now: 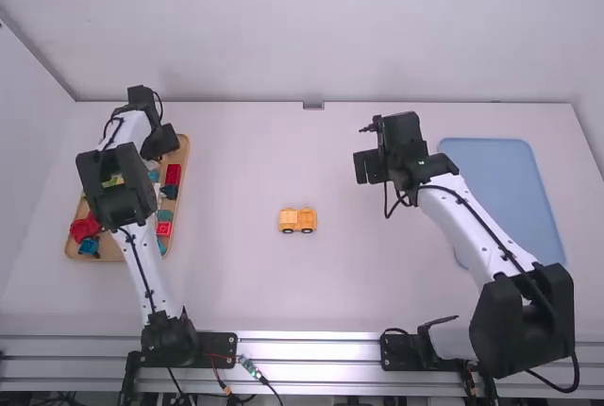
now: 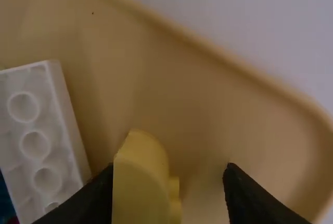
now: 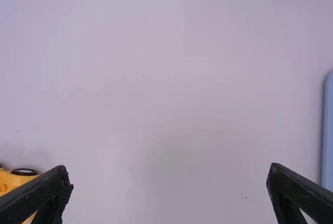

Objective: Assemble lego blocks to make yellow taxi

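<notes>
The yellow block-built taxi with black wheels is set on the white table between the arms, presumably so that it can be reached from either side. At the left, loose parts are kept together in a shallow wooden tray, over which the left gripper is placed. Its fingers are parted around a rounded yellow block, nearer one finger; a gap at the other shows that no grip is made, so a pick is probably being lined up. Just beside lies a white studded block, which could be nudged. Farther right, the right gripper is held wide apart with nothing grasped, likely kept clear until needed, near a flat pale-blue board.
</notes>
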Robot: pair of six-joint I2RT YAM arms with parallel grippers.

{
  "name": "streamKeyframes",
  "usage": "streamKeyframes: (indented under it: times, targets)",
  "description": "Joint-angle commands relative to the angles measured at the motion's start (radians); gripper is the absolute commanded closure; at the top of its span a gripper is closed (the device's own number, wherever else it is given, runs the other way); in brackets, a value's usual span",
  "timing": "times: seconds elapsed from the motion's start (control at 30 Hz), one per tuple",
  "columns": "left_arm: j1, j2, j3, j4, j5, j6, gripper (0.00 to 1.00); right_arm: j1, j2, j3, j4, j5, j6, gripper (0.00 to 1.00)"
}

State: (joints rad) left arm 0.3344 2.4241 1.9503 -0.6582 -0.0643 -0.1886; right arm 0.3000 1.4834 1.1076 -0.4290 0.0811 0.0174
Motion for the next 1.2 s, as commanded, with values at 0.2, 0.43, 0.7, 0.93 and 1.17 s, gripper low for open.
streamKeyframes:
  times: [0.2, 0.43, 0.7, 0.93, 1.17]
  targets:
    - [-0.007, 0.002, 0.005, -0.04, -0.016, 0.006, 0.6, 0.002, -0.013, -0.01, -0.002, 0.004, 0.001, 0.01]
    - [-0.008, 0.002, 0.006, -0.057, -0.055, 0.003, 0.61, 0.0, -0.013, -0.01, -0.001, 0.004, 0.001, 0.01]
    - [-0.004, 0.002, 0.006, -0.008, -0.102, 0.029, 0.55, 0.0, -0.013, -0.01, -0.002, 0.004, 0.002, 0.01]
    - [-0.009, 0.002, 0.0, 0.023, -0.102, 0.059, 0.56, 0.0, -0.013, -0.01, -0.002, 0.004, 0.001, 0.01]
    - [-0.001, 0.002, -0.014, 0.04, -0.078, 0.022, 0.65, 0.0, -0.013, -0.01, -0.003, 0.004, 0.001, 0.01]
